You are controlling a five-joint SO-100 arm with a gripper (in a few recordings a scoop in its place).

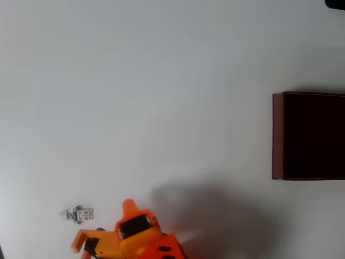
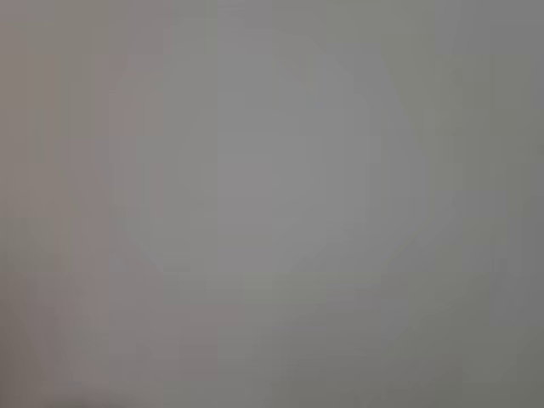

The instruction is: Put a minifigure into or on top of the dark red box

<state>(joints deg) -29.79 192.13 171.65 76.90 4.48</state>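
In the overhead view the tiny white-and-grey minifigure (image 1: 78, 214) lies on its side on the white table near the bottom left. My orange gripper (image 1: 101, 226) sits just right of and below it at the bottom edge, closed. The fingertips point up together and another orange part of the hand (image 1: 76, 245) reaches left beneath the figure, and neither touches it. The dark red box (image 1: 277, 135), with maroon walls and a near-black inside, stands at the right edge, far from the gripper. The wrist view is a blurred grey field.
The white table (image 1: 161, 97) stretches bare between the gripper and the box. A soft shadow of the arm (image 1: 210, 210) falls on the table right of the gripper. A dark object (image 1: 337, 3) pokes in at the top right corner.
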